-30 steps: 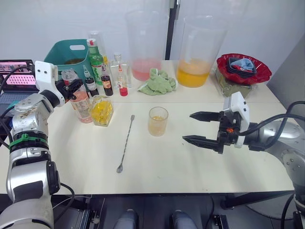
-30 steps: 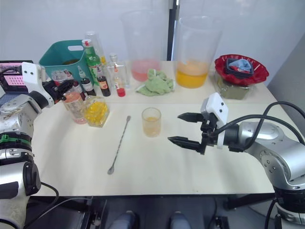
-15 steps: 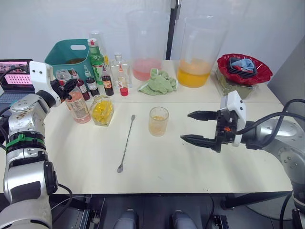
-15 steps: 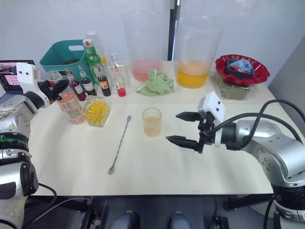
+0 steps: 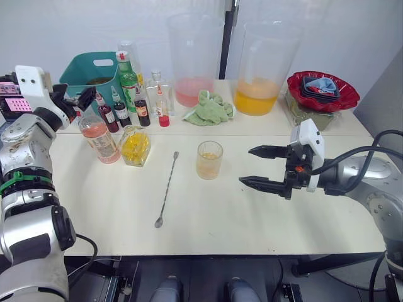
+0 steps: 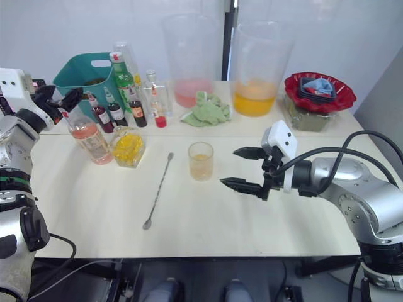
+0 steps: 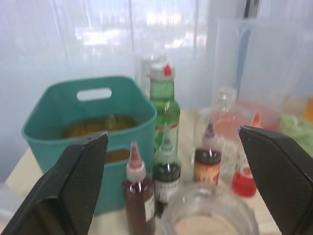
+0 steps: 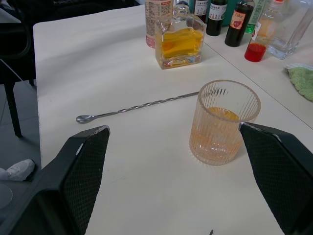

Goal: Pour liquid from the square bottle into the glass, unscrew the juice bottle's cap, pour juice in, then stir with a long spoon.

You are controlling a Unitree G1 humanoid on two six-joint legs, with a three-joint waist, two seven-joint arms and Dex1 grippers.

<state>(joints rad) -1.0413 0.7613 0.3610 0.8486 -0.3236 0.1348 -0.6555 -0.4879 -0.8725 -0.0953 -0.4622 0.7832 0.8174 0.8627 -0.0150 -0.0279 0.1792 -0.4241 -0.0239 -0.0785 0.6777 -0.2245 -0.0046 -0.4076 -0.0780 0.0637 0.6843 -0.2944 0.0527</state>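
Observation:
The juice bottle point(image 5: 101, 137) stands on the table's left side, and its open mouth point(image 7: 209, 217) shows just below my left gripper's fingers. My left gripper point(image 5: 74, 95) hangs open above and behind it, holding nothing. The cap is out of view. The square bottle point(image 5: 134, 146) with yellow contents stands right beside the juice bottle. The glass point(image 5: 209, 160), in mid-table, holds a little orange-yellow liquid. The long spoon point(image 5: 167, 189) lies flat to the left of the glass. My right gripper point(image 5: 255, 168) is open, level with the glass point(image 8: 224, 122) and a short way to its right.
Small dark bottles point(image 5: 119, 113) and a tall green bottle point(image 5: 128, 75) stand in front of a teal basket point(image 5: 94, 68). Two big pitchers point(image 5: 263, 69), a green cloth point(image 5: 209, 107) and a red bowl point(image 5: 322, 88) line the back. A laptop point(image 5: 16, 104) sits at far left.
My left gripper has let go of the juice bottle and drawn back up and to the left. The bottle now stands alone, slightly further left. The right gripper has barely moved.

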